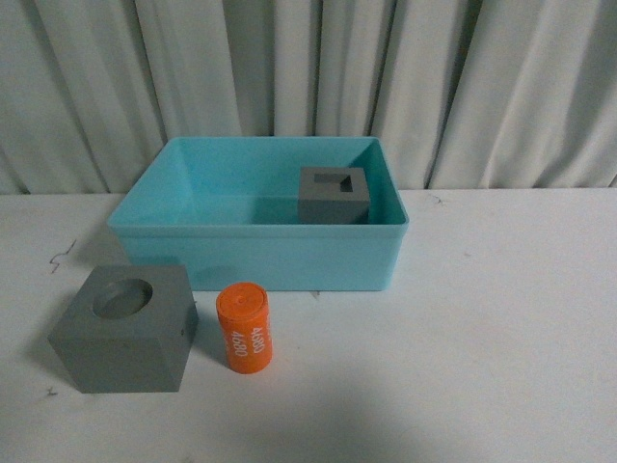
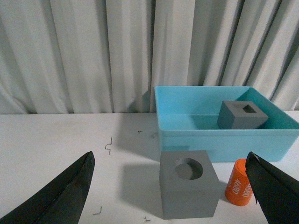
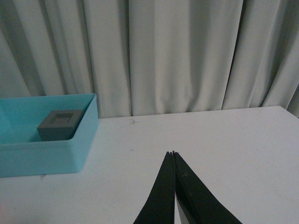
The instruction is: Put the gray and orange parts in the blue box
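Our left claw hovers over the table, jaws spread wide, facing the round-hole cube; our right claw is pinched closed, empty. That cube and the cylinder to its right stand just before the box, which holds the square-hole cube far right.

Table: bears everything; curtain behind, at 12 o'clock.
Box: on table, mid-rear.
Cube with square recess: inside box, at 3 o'clock from its middle.
Cube with round recess: on table, 7 o'clock of box.
Cylinder: on table, 3 o'clock of that cube, just beside, not touching; before box's front wall.
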You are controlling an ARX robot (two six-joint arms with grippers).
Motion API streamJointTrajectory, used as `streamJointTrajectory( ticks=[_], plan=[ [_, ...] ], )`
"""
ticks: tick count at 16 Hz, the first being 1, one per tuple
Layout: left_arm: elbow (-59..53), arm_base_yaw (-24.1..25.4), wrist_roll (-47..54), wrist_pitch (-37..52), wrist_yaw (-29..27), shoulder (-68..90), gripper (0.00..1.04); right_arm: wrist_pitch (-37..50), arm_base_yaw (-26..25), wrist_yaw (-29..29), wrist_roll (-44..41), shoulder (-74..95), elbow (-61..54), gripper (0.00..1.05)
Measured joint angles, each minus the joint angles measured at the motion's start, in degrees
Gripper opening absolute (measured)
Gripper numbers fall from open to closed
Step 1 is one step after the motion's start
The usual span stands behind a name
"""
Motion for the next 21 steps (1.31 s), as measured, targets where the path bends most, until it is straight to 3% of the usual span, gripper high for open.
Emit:
streamJointTrajectory(
  ticks=[2, 8, 10, 18, 19, 21],
  plan=[
    [0.0, 0.0, 0.0, 0.0, 0.0, 0.0, 0.98, -9.4, 0.0, 0.0, 0.0, -9.7, 0.0, 0.02],
    [0.0, 0.0, 0.0, 0.0, 0.0, 0.0, 0.98, -15.0, 0.0, 0.0, 0.0, -15.0, 0.0, 0.02],
    [0.0, 0.0, 0.0, 0.0, -0.1, 0.0, 0.98, -24.9, 0.0, -0.1, 0.0, -22.5, 0.0, 0.02],
    [0.0, 0.0, 0.0, 0.0, 0.0, 0.0, 0.98, -24.4, 0.0, 0.0, 0.0, -24.3, 0.0, 0.02],
    [0.0, 0.0, 0.0, 0.0, 0.0, 0.0, 0.98, -24.5, 0.0, -0.1, -0.1, -24.3, 0.0, 0.06],
    [0.0, 0.0, 0.0, 0.0, 0.0, 0.0, 0.98, -24.5, 0.0, 0.0, -0.1, -24.3, 0.0, 0.26]
  ],
)
